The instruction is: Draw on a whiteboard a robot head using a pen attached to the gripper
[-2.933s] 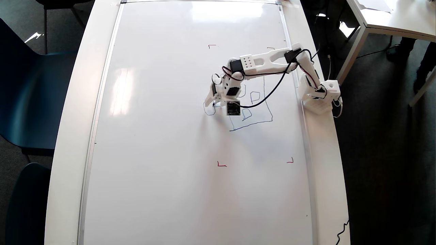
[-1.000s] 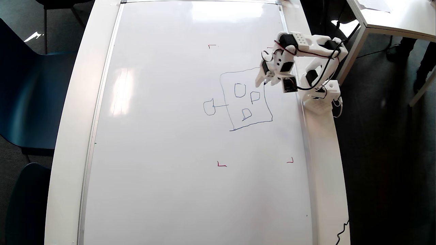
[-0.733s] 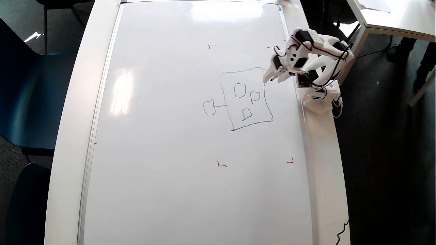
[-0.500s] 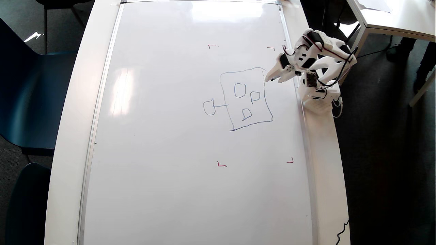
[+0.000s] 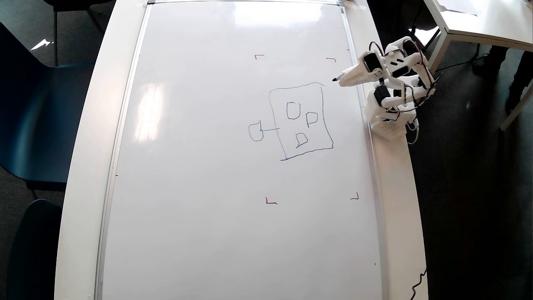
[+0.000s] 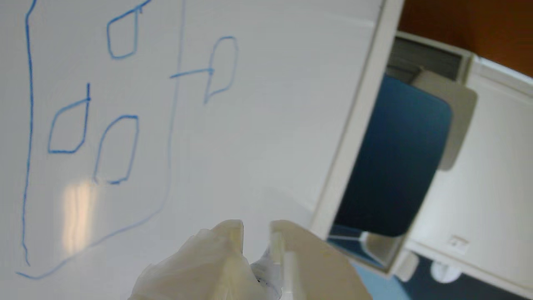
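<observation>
in the overhead view the whiteboard point(image 5: 200, 166) is lying flat on the white bench point(image 5: 397, 200), covering nearly all of it. the robot head point(image 5: 300, 121) is sitting on the right half of the board – a tilted blue box with three small rounded squares inside and a short stalk running left to a small loop point(image 5: 255, 131). four small red corner marks point(image 5: 270, 201) are standing around the drawing, well apart from it.

the arm is folding up at the right edge of the board, over its perforated base point(image 5: 389, 130), with black and red wires looping about it. the pincer point(image 5: 342, 77) is pointing left, hanging just beyond the upper right corner of the blue box and apart from the line. the pen point(image 5: 338, 78) is showing only as a small dark tip poking out of the white fingers. in the wrist view the two fingers point(image 6: 220, 258) are standing nearly closed, with a narrow gap between them and something pale wedged at the root of that gap – the pincer point(image 6: 256, 229) is clamping the pen, though the pen itself is hardly showing there.

nothing is lying on the board between the pincer and the drawing. dark blue chairs point(image 5: 33, 121) are standing to the left of the bench, another pale table point(image 5: 479, 21) is standing at the far right, and a black cable point(image 5: 418, 281) is trailing over the near right edge.
</observation>
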